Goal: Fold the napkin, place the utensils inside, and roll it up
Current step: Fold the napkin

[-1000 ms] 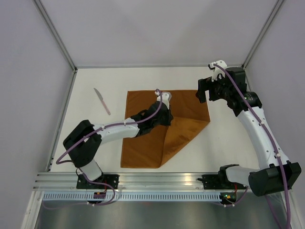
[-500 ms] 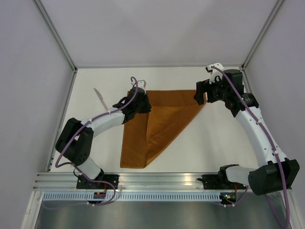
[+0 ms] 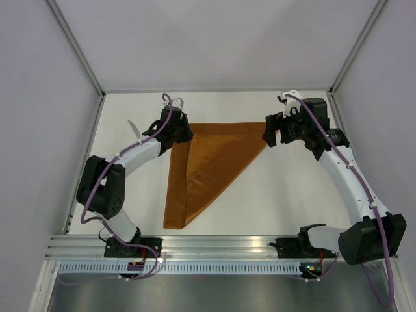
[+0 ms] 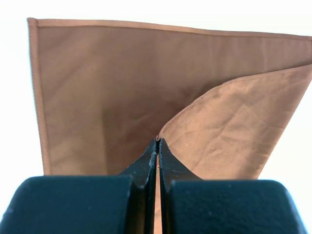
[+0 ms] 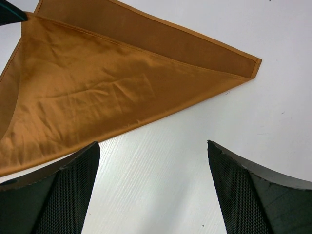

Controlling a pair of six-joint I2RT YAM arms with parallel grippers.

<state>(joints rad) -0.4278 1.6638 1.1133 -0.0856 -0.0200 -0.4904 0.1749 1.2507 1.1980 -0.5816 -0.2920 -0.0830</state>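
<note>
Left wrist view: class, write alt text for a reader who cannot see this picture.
The left gripper is shut on the corner of a rust-brown napkin, holding a flap that is folded diagonally over the rest of the cloth. The napkin lies on a white table.

The left gripper (image 3: 177,132) is brought from the middle of the napkin (image 3: 208,159) out to the cloth's far left corner, and the pinched corner is drawn along with it. The flap, spread toward the right a second ago, is now laid over to the left, so that a triangle is formed where a near-square was seen. The right gripper (image 3: 270,132) is lowered slightly, nearer the napkin's far right corner. The knife (image 3: 132,126) is now largely covered by the left arm.
</note>
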